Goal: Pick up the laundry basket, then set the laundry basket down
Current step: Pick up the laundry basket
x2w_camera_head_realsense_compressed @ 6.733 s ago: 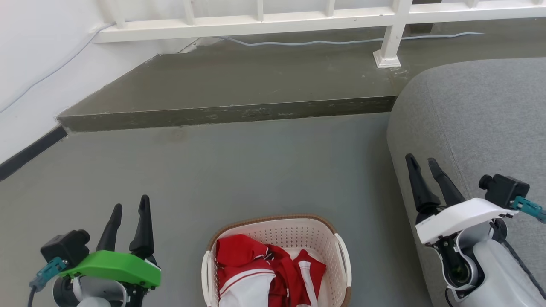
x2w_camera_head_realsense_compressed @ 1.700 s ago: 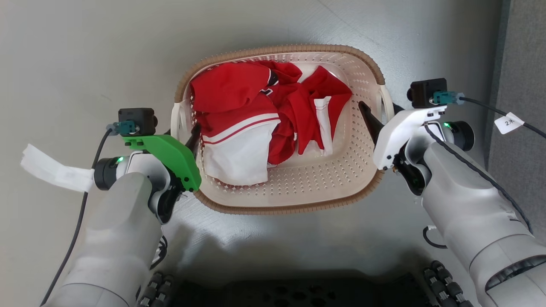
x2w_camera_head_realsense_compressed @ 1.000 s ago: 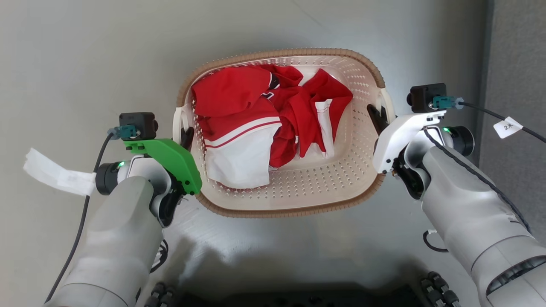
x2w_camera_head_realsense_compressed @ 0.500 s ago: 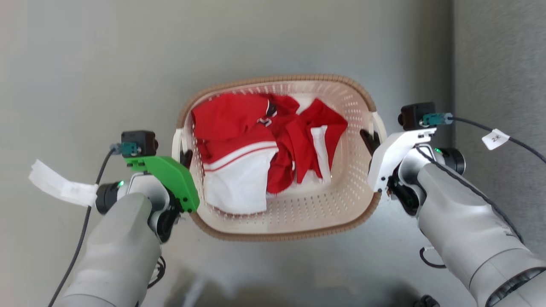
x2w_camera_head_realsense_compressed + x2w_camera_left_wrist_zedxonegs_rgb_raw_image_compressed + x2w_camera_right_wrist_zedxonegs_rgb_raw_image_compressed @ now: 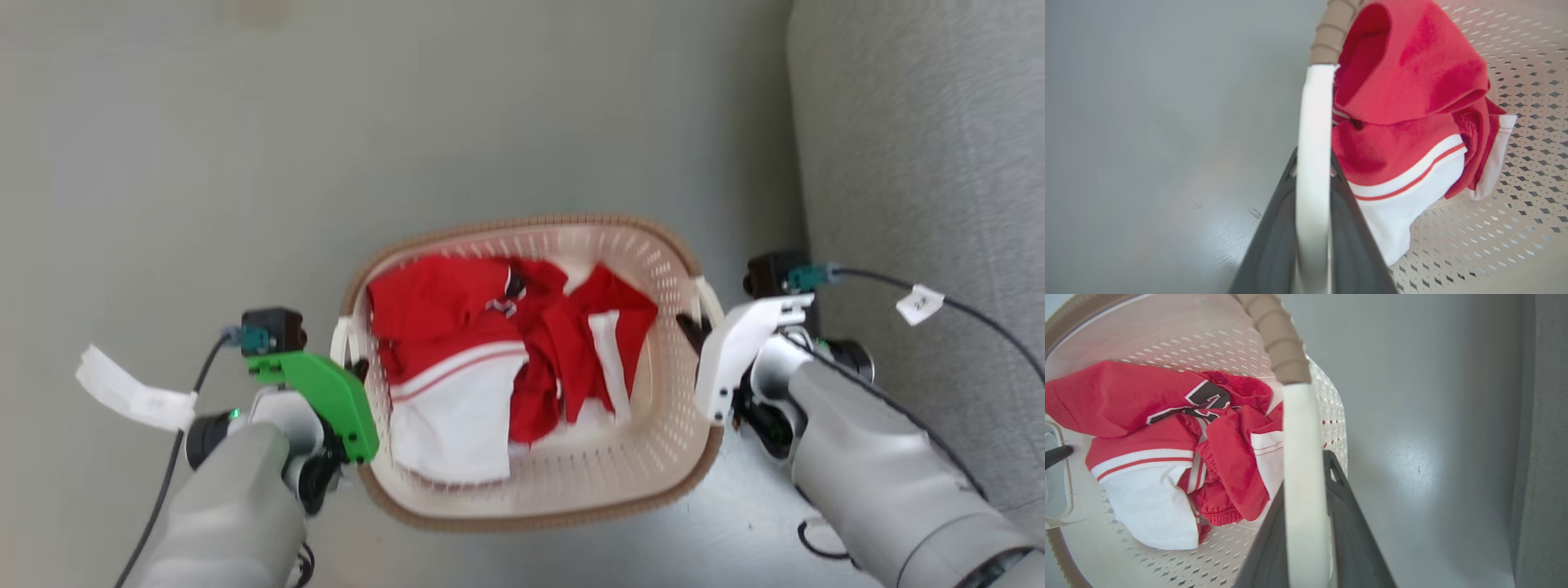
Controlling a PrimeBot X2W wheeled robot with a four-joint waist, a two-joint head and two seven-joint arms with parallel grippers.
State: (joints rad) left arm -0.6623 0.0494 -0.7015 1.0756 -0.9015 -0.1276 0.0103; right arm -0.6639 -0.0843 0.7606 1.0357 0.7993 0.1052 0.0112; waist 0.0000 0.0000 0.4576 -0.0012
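The basket (image 5: 531, 516) hangs between the two arms over the grey floor (image 5: 245, 163), beside the sofa (image 5: 914, 163) on the right, with red and white clothes (image 5: 490, 343) inside. The left gripper (image 5: 357, 371) is clenched on the left handle (image 5: 1312, 122), a finger on each side of the white strip. The right gripper (image 5: 694, 331) grasps the right handle (image 5: 1300, 437) likewise.

Clothes (image 5: 490, 351) in laundry basket (image 5: 522, 519), left claw (image 5: 357, 371) on left handle (image 5: 1312, 122), right claw (image 5: 691, 327) on right handle (image 5: 1302, 457), sofa (image 5: 914, 163) further right
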